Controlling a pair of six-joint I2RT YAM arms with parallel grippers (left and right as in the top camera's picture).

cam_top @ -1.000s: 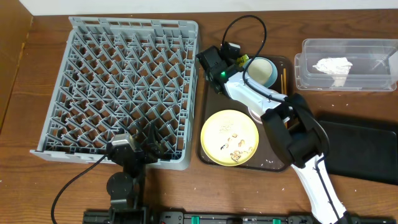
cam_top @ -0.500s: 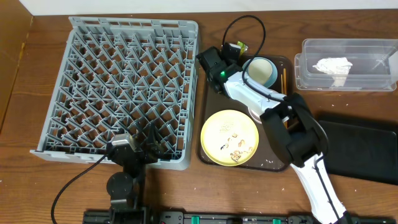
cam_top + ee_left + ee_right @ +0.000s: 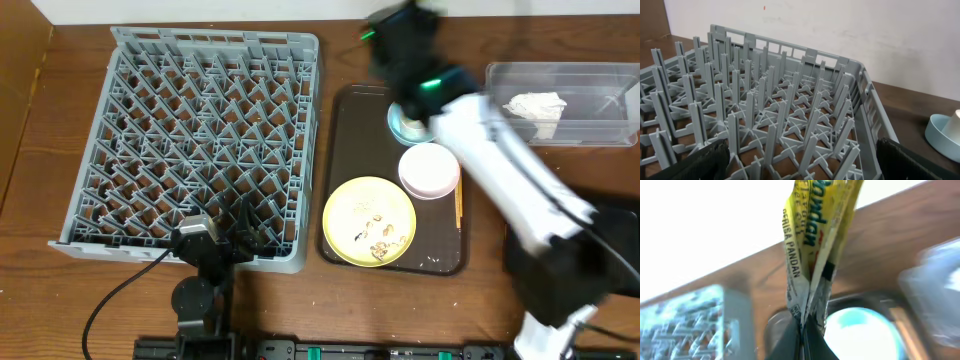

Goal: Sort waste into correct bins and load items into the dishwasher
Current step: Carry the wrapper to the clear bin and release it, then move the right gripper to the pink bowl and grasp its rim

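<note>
Brown wooden table point(image 3: 40, 290) carries everything, and a white wall stands behind it. On the left side lies one large grey dish rack point(image 3: 190, 140) with many rows of pegs. Just beside its right edge lies one dark brown tray point(image 3: 345, 120). On this tray I count one yellow plate point(image 3: 369, 221) at the near end, with pale crumbs point(image 3: 378, 238) on it, and two bowls: one pink-white bowl point(image 3: 430, 170) behind the plate, and one light blue bowl point(image 3: 398, 126) at the far end, partly covered by the right arm. One white cup point(image 3: 956, 119) seems to stand in the blue bowl. Thin wooden chopsticks point(image 3: 458, 205) lie along the right edge of the tray; how many sticks, I cannot tell. To the right, at the far side, stands one clear tub point(image 3: 590, 125) with one crumpled white napkin point(image 3: 535, 104) inside. One black bin point(image 3: 628, 240) lies nearer, mostly hidden by the arm. The right gripper point(image 3: 400, 35) is blurred in the overhead view, above the far end of the tray. Its wrist camera shows the fingers point(image 3: 790, 340) pressed together on one end of one yellow-green wrapper point(image 3: 812, 245), held in the air with the blue bowl behind it. The left gripper point(image 3: 802, 155) is at the near edge of the rack, its fingers spread wide and holding nothing.
</note>
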